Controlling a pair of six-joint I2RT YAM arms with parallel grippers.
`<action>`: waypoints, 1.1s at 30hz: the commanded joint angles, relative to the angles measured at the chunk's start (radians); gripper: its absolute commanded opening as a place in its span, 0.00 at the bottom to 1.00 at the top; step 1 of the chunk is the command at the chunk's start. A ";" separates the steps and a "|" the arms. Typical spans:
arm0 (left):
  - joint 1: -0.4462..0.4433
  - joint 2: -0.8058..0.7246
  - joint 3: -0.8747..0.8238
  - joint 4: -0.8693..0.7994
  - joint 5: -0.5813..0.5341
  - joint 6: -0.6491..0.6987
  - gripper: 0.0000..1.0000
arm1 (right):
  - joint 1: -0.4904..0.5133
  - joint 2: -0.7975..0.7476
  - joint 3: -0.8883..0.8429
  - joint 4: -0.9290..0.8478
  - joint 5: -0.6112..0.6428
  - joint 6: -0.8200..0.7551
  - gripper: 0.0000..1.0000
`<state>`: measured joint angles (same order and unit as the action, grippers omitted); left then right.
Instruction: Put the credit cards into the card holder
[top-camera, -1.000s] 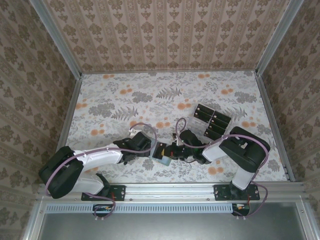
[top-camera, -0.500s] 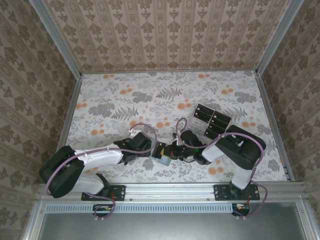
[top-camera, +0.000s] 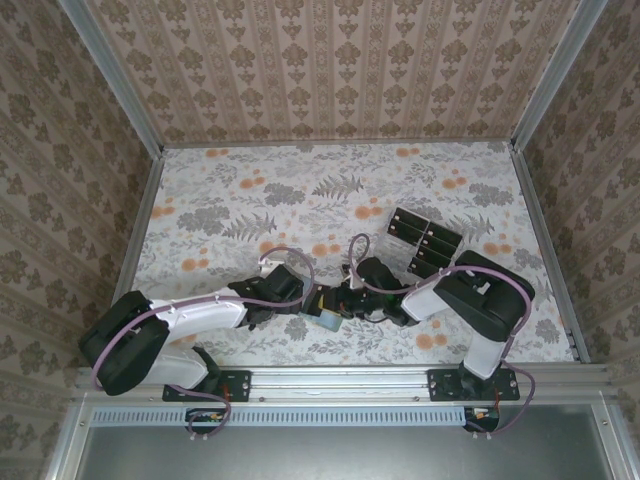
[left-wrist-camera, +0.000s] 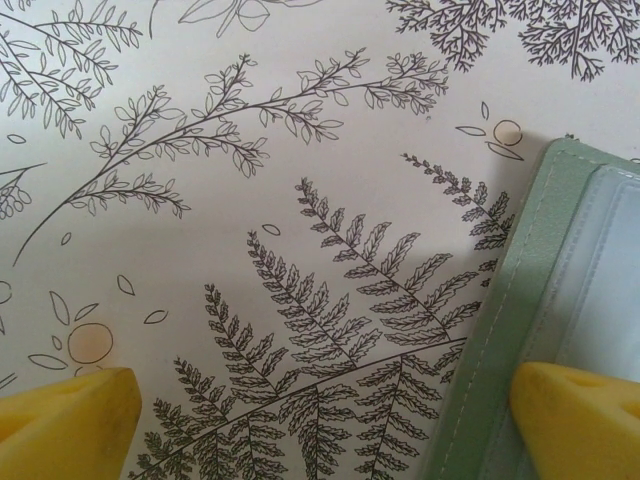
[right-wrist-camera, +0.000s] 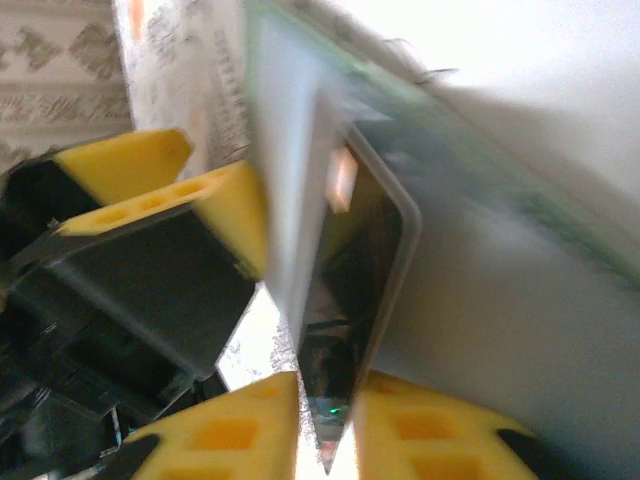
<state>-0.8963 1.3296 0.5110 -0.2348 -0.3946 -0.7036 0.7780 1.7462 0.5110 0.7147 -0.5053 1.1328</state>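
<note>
While your left gripper (left-wrist-camera: 320, 425), spread wide, seems to pin the wallet (left-wrist-camera: 560, 280) with one finger (left-wrist-camera: 580, 415), your right gripper (right-wrist-camera: 325, 425) brackets a half-inserted card (right-wrist-camera: 350, 270), though you cannot tell whether it grips.

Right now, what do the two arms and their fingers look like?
The left arm and right arm each have white links, black joints and a bulky black shoulder, with a purple cable looping along them. The fingers are bright yellow wedges on black mounts; the right fingers show square recesses.
</note>
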 joint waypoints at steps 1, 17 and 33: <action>-0.009 0.023 -0.004 -0.031 0.003 -0.007 1.00 | 0.005 -0.046 0.002 -0.188 0.039 -0.057 0.35; 0.009 -0.023 0.047 -0.078 0.001 0.019 1.00 | 0.047 -0.309 0.031 -0.525 0.080 -0.177 0.61; 0.130 -0.086 0.063 -0.095 0.028 0.081 1.00 | 0.199 -0.098 0.138 -0.491 0.115 -0.168 0.59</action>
<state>-0.7773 1.2655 0.5491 -0.2989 -0.3779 -0.6575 0.9733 1.6073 0.6312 0.2295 -0.4149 0.9714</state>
